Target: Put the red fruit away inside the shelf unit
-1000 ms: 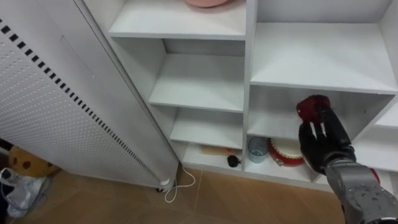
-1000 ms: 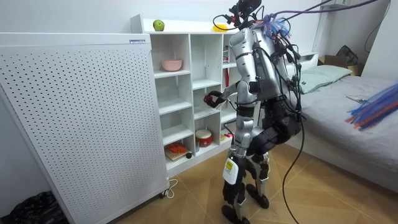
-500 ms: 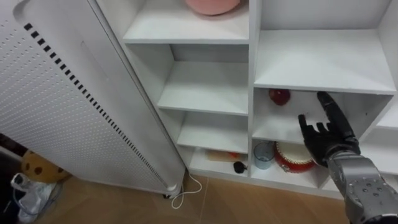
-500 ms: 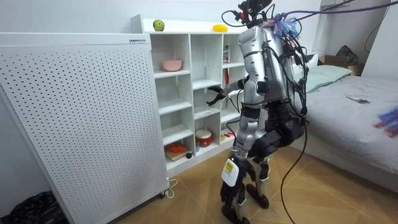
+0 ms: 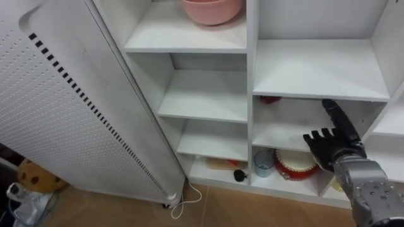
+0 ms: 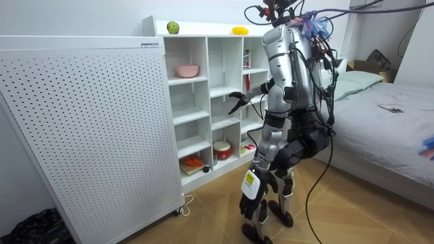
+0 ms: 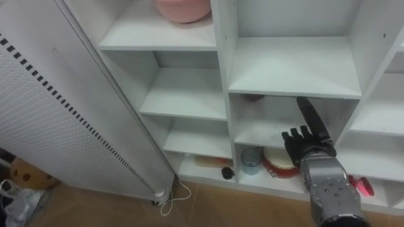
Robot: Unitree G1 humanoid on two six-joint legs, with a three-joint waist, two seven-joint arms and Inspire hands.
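Observation:
A dark red fruit [image 5: 270, 99] [image 7: 254, 98] lies at the back left of a compartment in the white closet [image 5: 249, 94], mostly hidden by the shelf board above it. My right hand [image 5: 333, 146] [image 7: 307, 144] hangs in front of that compartment, to the right of the fruit and apart from it. It is open and holds nothing, with one finger pointing up. In the room view I stand facing the closet with that hand [image 6: 237, 102] stretched towards the middle column. On top of the closet sit a green fruit [image 6: 173, 28] and a yellow fruit [image 6: 239, 30].
A pink bowl [image 5: 213, 9] rests on the upper left shelf. The compartment below the fruit holds a clear cup [image 5: 262, 162] and a red round tin [image 5: 295, 165]. A tall white perforated panel [image 5: 69, 107] stands at the closet's left. A bed [image 6: 386, 129] lies behind me.
One second ago my right hand was shut on the red fruit. It has let go, the fruit now lies on the shelf, and the hand has drawn back slightly.

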